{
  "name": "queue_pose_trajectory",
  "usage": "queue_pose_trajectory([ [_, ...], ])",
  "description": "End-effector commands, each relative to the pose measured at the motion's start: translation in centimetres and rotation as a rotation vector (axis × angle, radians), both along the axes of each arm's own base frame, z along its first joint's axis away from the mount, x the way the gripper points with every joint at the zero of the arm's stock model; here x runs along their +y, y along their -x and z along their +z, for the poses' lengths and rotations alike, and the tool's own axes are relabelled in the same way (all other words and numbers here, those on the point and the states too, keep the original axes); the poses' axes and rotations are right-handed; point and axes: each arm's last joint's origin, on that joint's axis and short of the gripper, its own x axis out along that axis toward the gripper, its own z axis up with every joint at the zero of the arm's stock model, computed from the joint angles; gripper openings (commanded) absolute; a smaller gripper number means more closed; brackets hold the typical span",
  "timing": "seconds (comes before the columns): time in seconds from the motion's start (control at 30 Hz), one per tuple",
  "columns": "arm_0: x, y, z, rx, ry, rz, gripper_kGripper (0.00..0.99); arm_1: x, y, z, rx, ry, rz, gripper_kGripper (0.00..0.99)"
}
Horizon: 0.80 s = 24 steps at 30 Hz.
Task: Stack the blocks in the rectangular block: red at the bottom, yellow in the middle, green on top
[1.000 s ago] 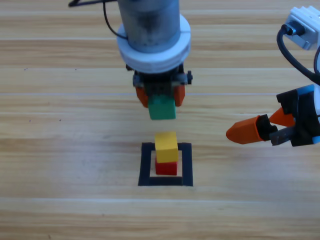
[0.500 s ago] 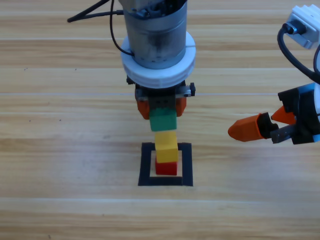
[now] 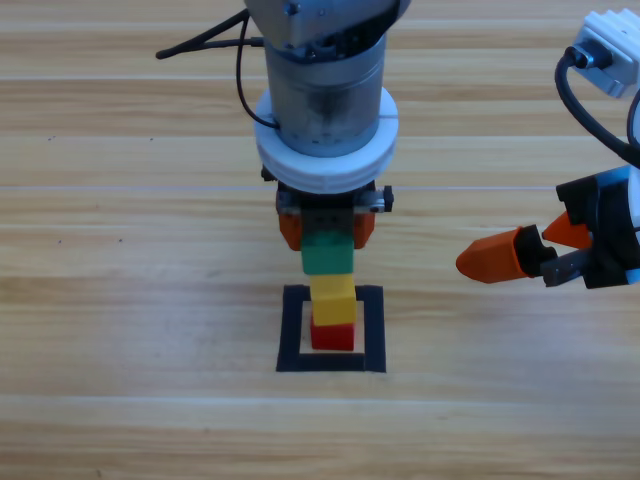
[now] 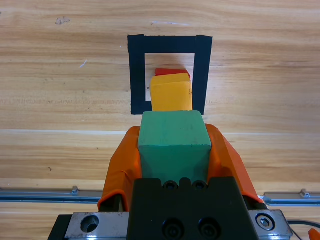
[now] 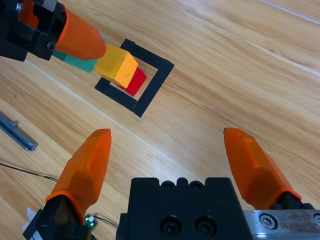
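Observation:
The red cube [image 3: 332, 336] sits inside the black tape square [image 3: 292, 330], and the yellow cube [image 3: 333, 297] rests on top of it. My left gripper [image 3: 327, 232] comes down from the top centre, shut on the green cube [image 3: 327, 254], which it holds above and a little behind the yellow one; I cannot tell whether they touch. The left wrist view shows the green cube [image 4: 173, 144] between the jaws, with the yellow cube [image 4: 171, 95], the red cube [image 4: 169, 72] and the tape square [image 4: 136, 75] beyond. My right gripper [image 3: 512, 252] waits open at the right edge.
From the right wrist view, my open right gripper [image 5: 167, 135] looks across at the stack and the tape square [image 5: 155, 82]. A metal rail [image 4: 45, 194] runs along the table behind the left gripper. Dark cables trail at the high view's top left.
The left gripper has carried the green cube forward and down, from behind the stack to just behind and above the yellow cube. The right arm has held still.

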Motion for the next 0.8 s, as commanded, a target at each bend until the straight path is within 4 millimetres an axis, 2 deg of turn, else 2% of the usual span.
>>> queue_pose_trajectory([
  [0.03, -1.8, -0.2, -3.2, 0.029, -0.062, -0.030, 0.012, 0.1, -0.9, -1.1, 0.022, 0.036, -0.027, 0.989],
  [0.23, -2.2, -0.5, -4.3, 0.044, -0.075, -0.033, 0.011, 0.1, -0.9, -1.1, 0.020, 0.035, -0.026, 0.989],
  [0.8, -2.2, -1.3, -4.8, 0.043, -0.084, -0.040, 0.011, 0.0, -0.9, -1.1, 0.021, 0.034, -0.025, 0.989],
])
